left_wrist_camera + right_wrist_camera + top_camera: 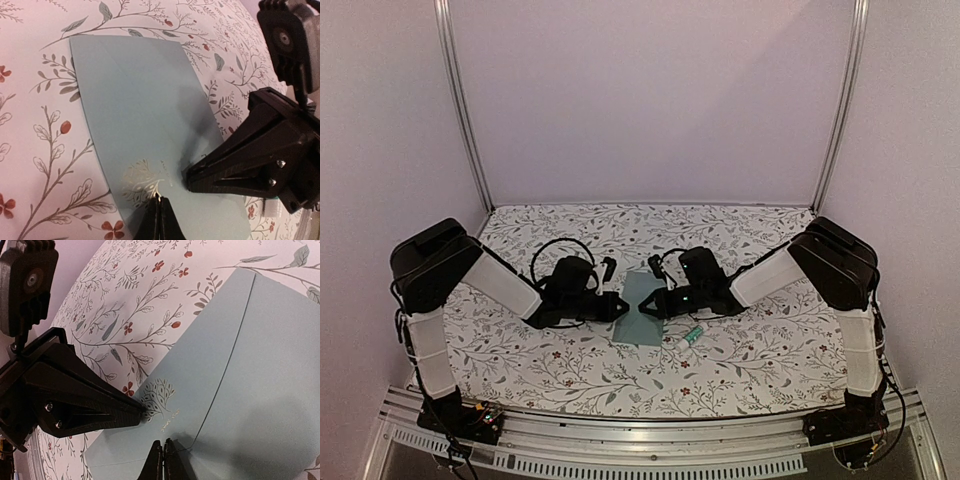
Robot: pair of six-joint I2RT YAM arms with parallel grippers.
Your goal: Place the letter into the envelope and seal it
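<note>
Envelope [140,100] flat under tips | left end effector [159,216] closed | right end effector [164,458] closed

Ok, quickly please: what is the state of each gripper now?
Left gripper: closed, tips resting on the teal envelope, holding nothing.
Right gripper: closed, tips on the same envelope, holding nothing.

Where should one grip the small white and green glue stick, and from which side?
Grip the small white and green glue stick across its middle, from above. It lies on its side on the floral table, apart from the pale teal paper envelope, so both long sides seem free.
</note>
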